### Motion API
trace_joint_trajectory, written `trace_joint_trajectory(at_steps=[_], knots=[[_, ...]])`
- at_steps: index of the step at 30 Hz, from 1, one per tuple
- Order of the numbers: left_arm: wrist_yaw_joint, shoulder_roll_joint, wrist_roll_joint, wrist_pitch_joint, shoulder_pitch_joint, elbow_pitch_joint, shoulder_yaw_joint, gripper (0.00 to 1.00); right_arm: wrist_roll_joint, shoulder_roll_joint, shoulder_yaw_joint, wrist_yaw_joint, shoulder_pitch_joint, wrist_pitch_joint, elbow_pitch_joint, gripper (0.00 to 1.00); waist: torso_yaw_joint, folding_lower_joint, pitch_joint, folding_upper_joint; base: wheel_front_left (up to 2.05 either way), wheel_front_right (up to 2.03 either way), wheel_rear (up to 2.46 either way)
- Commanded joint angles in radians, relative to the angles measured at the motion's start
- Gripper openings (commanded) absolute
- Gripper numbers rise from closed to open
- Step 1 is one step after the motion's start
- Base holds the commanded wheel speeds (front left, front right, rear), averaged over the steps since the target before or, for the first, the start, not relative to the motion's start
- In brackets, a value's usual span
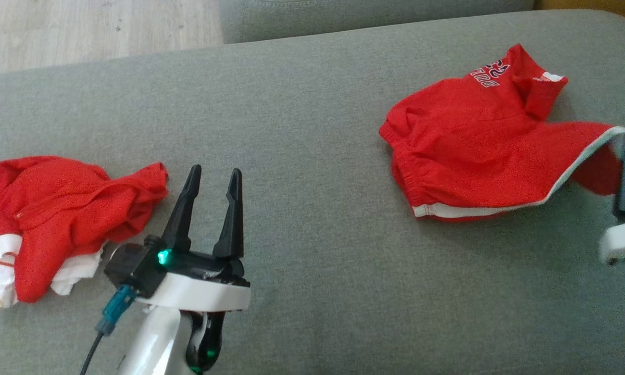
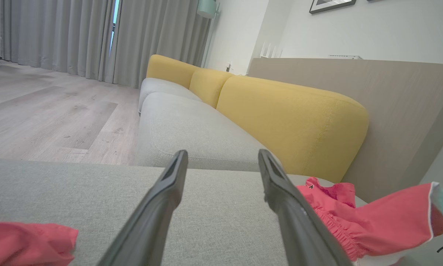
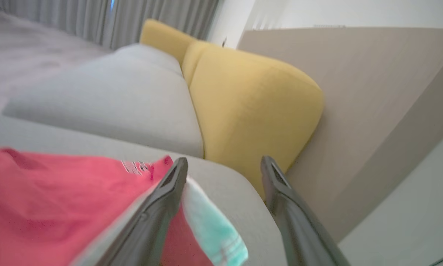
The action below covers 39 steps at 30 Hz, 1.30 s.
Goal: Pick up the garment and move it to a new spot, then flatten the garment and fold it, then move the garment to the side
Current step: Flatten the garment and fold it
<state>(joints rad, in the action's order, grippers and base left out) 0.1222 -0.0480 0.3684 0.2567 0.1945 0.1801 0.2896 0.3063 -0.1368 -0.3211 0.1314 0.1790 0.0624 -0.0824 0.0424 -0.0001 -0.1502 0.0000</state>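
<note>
Left hand [image 1: 215, 172] spread wide, holding nothing, over the grey cushion [image 1: 312, 104], with open room mid-cushion. Right hand [image 3: 224, 162] is wide too. The red garment [image 1: 469, 140] lies far right, its white-trimmed hem draped against one finger. Its dark lettering is upside down and unreadable. A crumpled red heap [image 1: 47, 219] sits at the left edge.

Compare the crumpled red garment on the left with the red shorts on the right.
The left garment lies bunched in a heap; the shorts lie spread out, one corner raised at the right gripper. The shorts show dark lettering and thin white trim; the left garment shows broad white patches, no lettering. Both are red and white, on the grey cushion.
</note>
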Motion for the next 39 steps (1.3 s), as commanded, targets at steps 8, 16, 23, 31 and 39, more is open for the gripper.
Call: trace_joint_trajectory(at_steps=[8,16,23,31,39], knots=[[-0.002,-0.002,-0.012,0.005,0.008,-0.036,-0.021,1.00,-0.201,0.075,0.234,-0.001,-0.036,0.146,0.044,1.00,-0.010,0.0001,0.021,0.0000,0.00,0.00,0.00],[0.000,-0.002,-0.015,0.005,0.001,-0.038,-0.009,1.00,-0.312,0.086,0.368,-0.001,-0.048,0.163,-0.131,1.00,-0.056,0.0001,0.019,0.0000,0.00,0.00,0.00],[0.001,-0.002,-0.012,0.005,0.009,-0.037,-0.004,1.00,-0.356,0.086,0.391,-0.001,0.021,0.126,-0.258,1.00,-0.097,0.0001,-0.001,0.0000,0.00,0.00,0.00],[0.000,-0.002,0.000,0.005,0.022,-0.037,0.016,1.00,-0.400,0.086,0.418,-0.001,0.113,0.070,-0.458,1.00,-0.144,0.0001,-0.032,0.0000,0.00,0.00,0.00],[-0.002,-0.002,0.001,0.005,0.027,-0.031,0.015,1.00,-0.454,0.086,0.466,-0.001,0.202,0.119,-0.553,0.00,-0.162,0.0001,-0.035,0.0000,0.00,0.00,0.00]])
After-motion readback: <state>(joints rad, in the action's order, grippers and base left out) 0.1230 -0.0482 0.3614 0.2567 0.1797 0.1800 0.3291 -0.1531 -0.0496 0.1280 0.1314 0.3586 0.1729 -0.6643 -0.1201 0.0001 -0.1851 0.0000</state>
